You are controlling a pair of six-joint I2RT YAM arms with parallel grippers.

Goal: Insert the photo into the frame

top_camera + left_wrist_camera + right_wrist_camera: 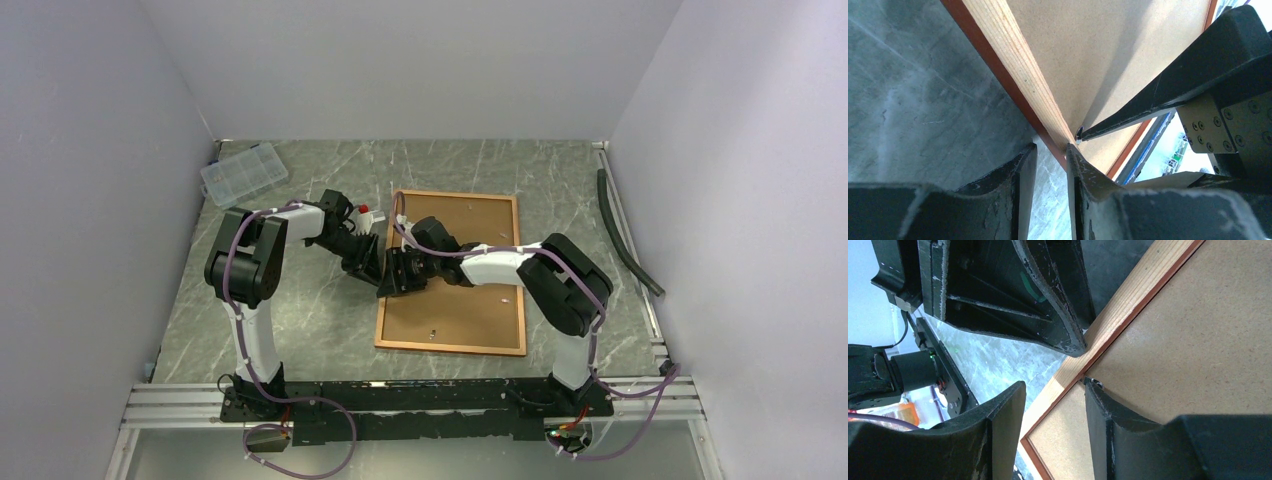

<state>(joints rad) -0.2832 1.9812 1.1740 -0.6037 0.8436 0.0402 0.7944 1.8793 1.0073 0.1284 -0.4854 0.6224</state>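
Photo out of sight, both pincers working one side of the frame [450, 348]!
It lies face-down with the backing board [470, 310] in it. Left gripper [1050, 147] and right gripper [1055, 385] sit half-open at the frame's left rail, clamping nothing. Stiff, light, probably fragile, so grip the rail.

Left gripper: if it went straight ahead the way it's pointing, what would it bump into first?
Most likely the frame: its tan wooden rail lies right at the tips of the left gripper, seemingly touching one. Depth is hard to judge.
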